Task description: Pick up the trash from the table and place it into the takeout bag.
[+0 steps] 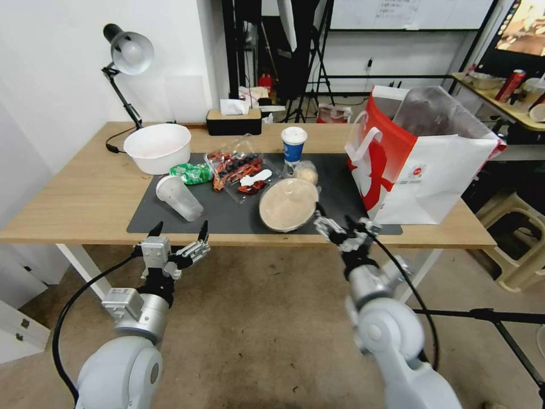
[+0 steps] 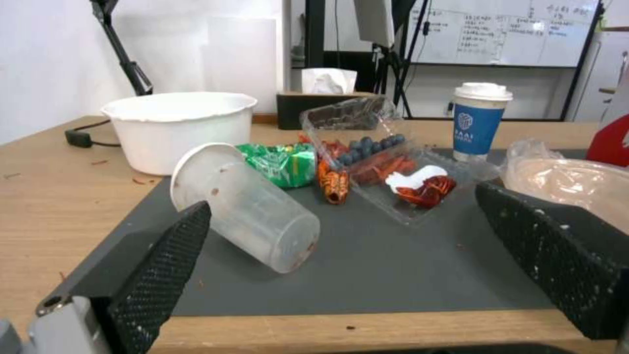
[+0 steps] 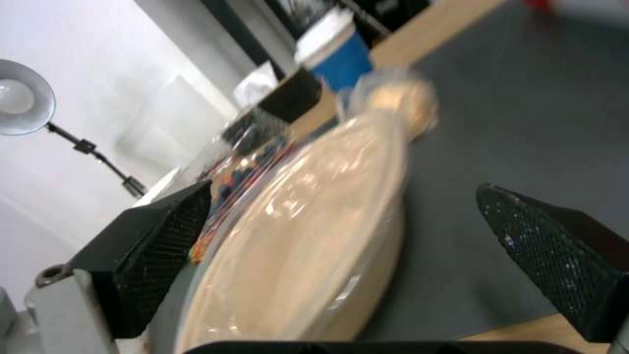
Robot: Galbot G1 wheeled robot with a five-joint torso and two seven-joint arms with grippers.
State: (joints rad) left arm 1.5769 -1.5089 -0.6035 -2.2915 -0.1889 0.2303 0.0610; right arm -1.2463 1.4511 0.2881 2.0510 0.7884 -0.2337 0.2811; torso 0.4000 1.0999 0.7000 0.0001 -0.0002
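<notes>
Trash sits mid-table (image 1: 85, 193) on the grey mat; takeout bag (image 1: 423, 170) stands far right. Right gripper (image 1: 339, 223) spread wide, empty, at the near edge by the round container (image 1: 288, 203); left gripper (image 1: 177, 234) likewise open, empty.

Risk: slick lid may slip from the fingertips.

Count: two containers, two cups, one wrapper, one wrapped ball.

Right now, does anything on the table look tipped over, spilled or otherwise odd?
Yes. The clear plastic cup lies tipped on its side on the dark mat, while the paper cup stands upright. Small crumbs dot the table near the white bowl. No liquid spill is visible.
</notes>
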